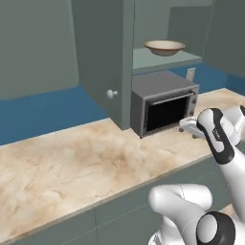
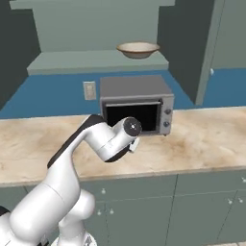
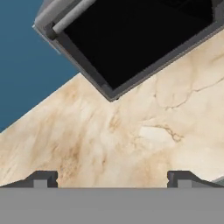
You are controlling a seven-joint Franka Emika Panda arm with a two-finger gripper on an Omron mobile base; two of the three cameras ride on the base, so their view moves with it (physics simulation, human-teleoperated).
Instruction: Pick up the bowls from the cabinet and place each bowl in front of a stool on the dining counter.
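Note:
A shallow cream-white bowl (image 1: 164,47) (image 2: 138,49) with a tan rim rests on the inner shelf of the open grey-green cabinet (image 1: 103,57) (image 2: 96,61). My gripper (image 3: 113,179) (image 1: 189,130) hangs well below that shelf, just in front of the dark microwave box, and points down at the marble worktop. Its two dark fingertips (image 3: 41,178) stand wide apart, open, with nothing between them. The stool and the dining counter are out of view.
The dark grey microwave (image 1: 162,103) (image 2: 137,103) (image 3: 131,39) stands on the beige marble wall worktop (image 1: 86,153) (image 2: 202,139) under the shelf. The open cabinet doors (image 2: 185,48) jut out on both sides. A wall socket (image 2: 89,90) sits on the blue backsplash.

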